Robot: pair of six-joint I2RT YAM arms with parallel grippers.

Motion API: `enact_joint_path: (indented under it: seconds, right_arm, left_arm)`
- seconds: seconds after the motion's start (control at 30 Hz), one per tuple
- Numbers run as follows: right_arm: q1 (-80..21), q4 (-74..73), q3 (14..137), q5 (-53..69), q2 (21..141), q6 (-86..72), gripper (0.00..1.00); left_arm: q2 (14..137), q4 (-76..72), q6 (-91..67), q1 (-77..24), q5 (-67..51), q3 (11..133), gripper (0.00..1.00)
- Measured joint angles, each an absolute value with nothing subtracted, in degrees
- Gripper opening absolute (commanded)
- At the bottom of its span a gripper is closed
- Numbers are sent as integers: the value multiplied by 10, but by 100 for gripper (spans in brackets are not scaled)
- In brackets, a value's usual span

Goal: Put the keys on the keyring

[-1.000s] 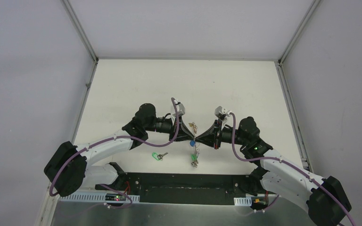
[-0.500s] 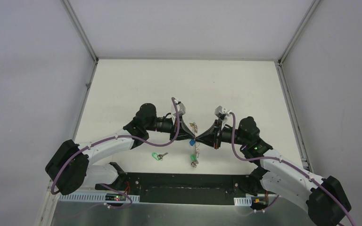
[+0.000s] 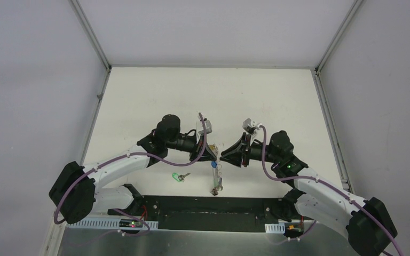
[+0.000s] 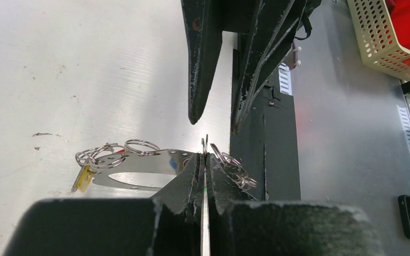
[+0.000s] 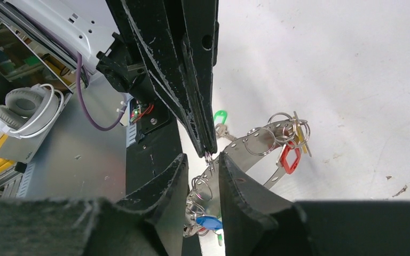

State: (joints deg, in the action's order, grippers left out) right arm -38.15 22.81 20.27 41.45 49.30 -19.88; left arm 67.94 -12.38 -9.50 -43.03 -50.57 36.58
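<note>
My left gripper (image 3: 212, 155) is shut on a small split ring of the keyring (image 3: 215, 178), a flat perforated metal band loop that hangs below it. In the left wrist view its fingertips (image 4: 205, 156) pinch the thin ring, and the band (image 4: 139, 166) runs left. My right gripper (image 3: 224, 155) faces it, open, with its tips (image 5: 203, 160) either side of the pinched ring. The blue-tagged key (image 5: 208, 221) hangs on the band (image 5: 256, 140). The green-tagged key (image 3: 178, 176) lies loose on the table and shows in the right wrist view (image 5: 220, 116).
A red tag (image 5: 288, 158) and a yellow tag (image 5: 299, 140) hang on the band's far end. The black base plate (image 3: 208, 205) lies just below the hanging ring at the near table edge.
The left gripper has barely moved. The keyring still hangs under it. The right gripper's tips have opened a little.
</note>
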Motion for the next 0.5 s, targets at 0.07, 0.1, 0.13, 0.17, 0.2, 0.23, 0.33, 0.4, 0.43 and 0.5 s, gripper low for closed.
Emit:
enact_joint_path:
  seconds: [0.07, 0.1, 0.13, 0.17, 0.2, 0.23, 0.33, 0.4, 0.43, 0.5]
  right_arm:
    - [-382, 229, 209, 416, 502, -198, 33]
    - [-382, 229, 211, 416, 505, -199, 33]
    - [-382, 230, 214, 419, 510, -198, 33]
    - [-382, 231, 216, 422, 516, -198, 33]
    - [-382, 232, 218, 426, 522, -198, 33]
    - [-382, 233, 220, 429, 528, -198, 32]
    - [-382, 233, 223, 434, 545, -196, 29]
    - [-382, 233, 223, 439, 554, -195, 24]
    - [-382, 234, 223, 441, 559, -195, 21]
    - [-382, 239, 223, 447, 569, -195, 18]
  left_arm:
    - [676, -111, -91, -430, -502, 373, 0]
    - [675, -106, -89, -430, -500, 375, 0]
    - [674, -98, -85, -430, -498, 379, 0]
    - [674, -92, -82, -430, -497, 382, 0]
    - [674, -85, -79, -430, -496, 385, 0]
    - [674, -79, -77, -430, -496, 388, 0]
    - [674, -60, -67, -430, -496, 396, 0]
    - [674, -52, -65, -430, -496, 400, 0]
    - [674, -50, -65, -430, -496, 401, 0]
    - [674, -46, -65, -430, -496, 402, 0]
